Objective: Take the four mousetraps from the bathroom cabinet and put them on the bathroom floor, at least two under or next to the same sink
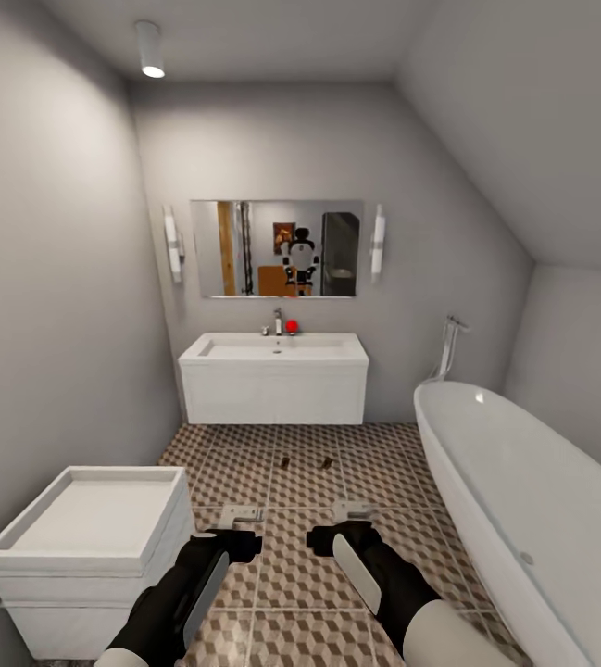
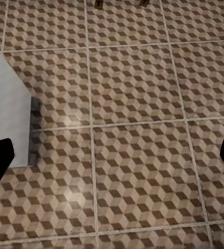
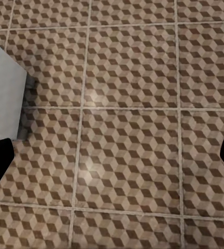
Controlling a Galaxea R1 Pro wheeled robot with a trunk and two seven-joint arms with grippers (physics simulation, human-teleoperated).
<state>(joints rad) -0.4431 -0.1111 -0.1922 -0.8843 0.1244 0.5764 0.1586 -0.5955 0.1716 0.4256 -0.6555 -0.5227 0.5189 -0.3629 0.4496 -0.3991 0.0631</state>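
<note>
Black forearms with white side panels, white upper sleeves; black-bodied left tool [image 1: 242,515] and right tool [image 1: 354,510], pale grey tips

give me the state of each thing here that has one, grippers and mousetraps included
left gripper: open, empty
right gripper: open, empty
mousetraps: two on the bathroom floor before the sink
ceiling light: on
faucet: no water visible

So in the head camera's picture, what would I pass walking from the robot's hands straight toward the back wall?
Left gripper and right gripper → patterned floor tiles → two small mousetraps on the floor → white sink cabinet → tap → mirror.
</note>
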